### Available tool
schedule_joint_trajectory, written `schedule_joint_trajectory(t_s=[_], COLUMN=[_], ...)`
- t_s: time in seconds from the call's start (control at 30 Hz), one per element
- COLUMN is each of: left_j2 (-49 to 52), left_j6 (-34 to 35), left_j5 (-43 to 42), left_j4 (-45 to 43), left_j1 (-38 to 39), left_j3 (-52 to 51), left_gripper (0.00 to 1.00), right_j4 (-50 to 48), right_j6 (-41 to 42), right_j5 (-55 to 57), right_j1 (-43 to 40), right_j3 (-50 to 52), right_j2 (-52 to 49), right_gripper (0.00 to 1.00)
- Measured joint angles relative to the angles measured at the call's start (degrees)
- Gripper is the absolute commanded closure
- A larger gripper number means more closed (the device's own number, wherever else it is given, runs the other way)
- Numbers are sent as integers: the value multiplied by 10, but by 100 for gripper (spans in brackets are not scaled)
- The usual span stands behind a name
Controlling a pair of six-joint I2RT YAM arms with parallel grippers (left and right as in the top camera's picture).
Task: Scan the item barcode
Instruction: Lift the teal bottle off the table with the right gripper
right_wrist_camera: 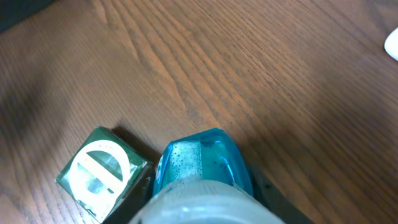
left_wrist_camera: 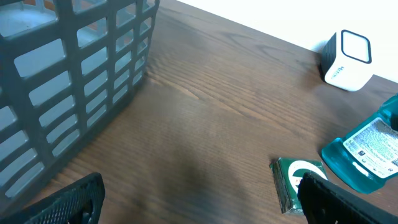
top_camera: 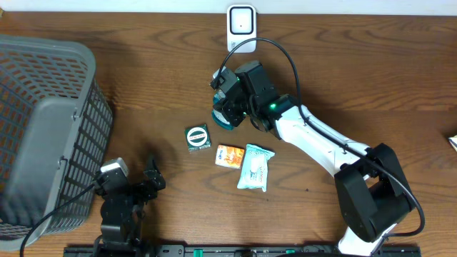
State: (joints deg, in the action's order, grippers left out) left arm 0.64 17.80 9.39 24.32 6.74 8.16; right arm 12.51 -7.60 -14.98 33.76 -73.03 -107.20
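Beside the green box (left_wrist_camera: pixel 300 182), bottle label (left_wrist_camera: pixel 373 146) shows (left wrist only).

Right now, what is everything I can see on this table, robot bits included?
basket: one, grey, left side of the table
scanner: one, white, far edge, centre
bottle: one, teal, centre, at the right pincer
small box: one, green, beside the bottle
packet: one, orange, centre
pouch: one, pale, just right of the packet
table: one, brown wood, under everything
left pincer: one, black, open, near the basket
right pincer: one, black, at the bottle; grip unclear
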Motion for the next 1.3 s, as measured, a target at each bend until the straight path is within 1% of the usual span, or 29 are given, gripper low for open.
schedule_joint_trajectory(t_s=[0.13,0.23,0.3,0.33,0.37,0.43,0.57,0.67,0.83,1.03,1.1,1.3], left_j2=[0,0,0,0,0,0,0,0,0,0,0,0], left_j6=[0,0,0,0,0,0,0,0,0,0,0,0], left_j5=[0,0,0,0,0,0,0,0,0,0,0,0], left_j4=[0,0,0,0,0,0,0,0,0,0,0,0], left_j1=[0,0,0,0,0,0,0,0,0,0,0,0], left_j3=[0,0,0,0,0,0,0,0,0,0,0,0], left_gripper=[2,2,2,2,2,2,2,1,2,1,2,2], right_j4=[10,40,74,93,110,136,188,216,294,344,352,354], right_j6=[13,19,25,31,35,41,52,60,64,66,66,66], right_j5=[-1,-5,-7,-8,-10,-18,-52,-88,-182,-321,-364,-427], right_j1=[-2,-3,-3,-4,-4,-7,-22,-35,-47,-51,-56,-59], right_j3=[-3,-3,-3,-3,-3,-3,-3,-4,-4,-4,-4,-4], right_j2=[1,11,24,35,45,69,140,184,230,234,235,235], right_gripper=[79,81,84,89,91,87,86,85,82,80,80,80])
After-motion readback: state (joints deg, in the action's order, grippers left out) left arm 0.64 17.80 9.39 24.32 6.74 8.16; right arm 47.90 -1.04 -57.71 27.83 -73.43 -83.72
